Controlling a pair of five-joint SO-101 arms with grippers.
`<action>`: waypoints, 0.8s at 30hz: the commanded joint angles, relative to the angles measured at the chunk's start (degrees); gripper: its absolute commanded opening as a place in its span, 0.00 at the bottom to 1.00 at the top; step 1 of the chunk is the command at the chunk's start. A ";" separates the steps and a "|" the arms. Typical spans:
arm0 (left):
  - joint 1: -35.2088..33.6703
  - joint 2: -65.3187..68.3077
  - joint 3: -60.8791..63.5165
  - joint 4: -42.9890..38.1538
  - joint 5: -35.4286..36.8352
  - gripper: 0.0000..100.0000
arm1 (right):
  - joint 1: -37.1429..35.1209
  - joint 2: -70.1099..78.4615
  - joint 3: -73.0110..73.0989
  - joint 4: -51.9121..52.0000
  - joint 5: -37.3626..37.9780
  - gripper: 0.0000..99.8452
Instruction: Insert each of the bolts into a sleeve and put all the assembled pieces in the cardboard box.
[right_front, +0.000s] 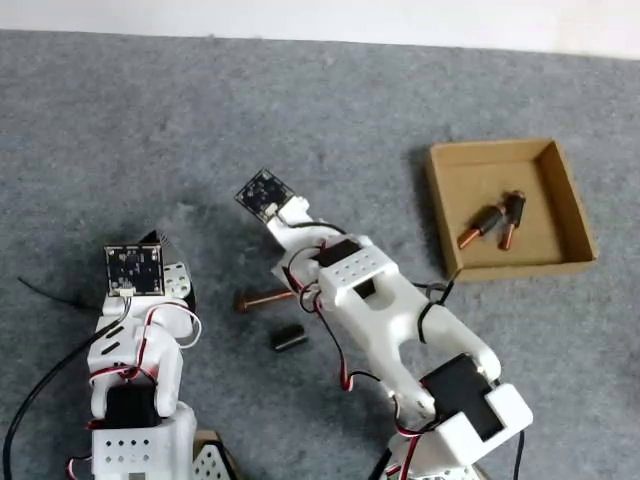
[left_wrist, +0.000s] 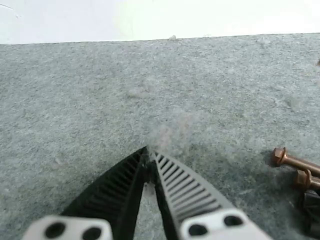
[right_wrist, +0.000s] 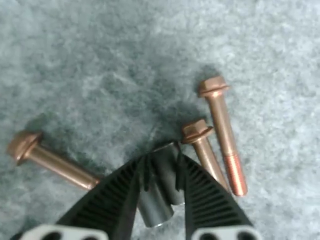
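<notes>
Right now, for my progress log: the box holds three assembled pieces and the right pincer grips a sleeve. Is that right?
No. The high view shows two assembled pieces in the box, not three. The right pincer does not yet grip a sleeve.

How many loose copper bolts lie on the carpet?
3. A long bolt and a shorter bolt lie side by side beside the sleeve between the right jaws; a third bolt lies apart on the other side. More may be hidden.
</notes>
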 joint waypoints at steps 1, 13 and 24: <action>-0.84 -0.66 -0.31 -1.14 0.62 0.01 | -0.40 0.31 2.07 1.01 0.53 0.07; -0.84 -0.66 -0.31 -1.05 0.62 0.01 | 1.45 0.22 2.15 7.96 0.53 0.17; -0.84 -0.66 -0.31 -0.97 0.62 0.01 | 1.80 0.22 2.07 13.14 0.26 0.17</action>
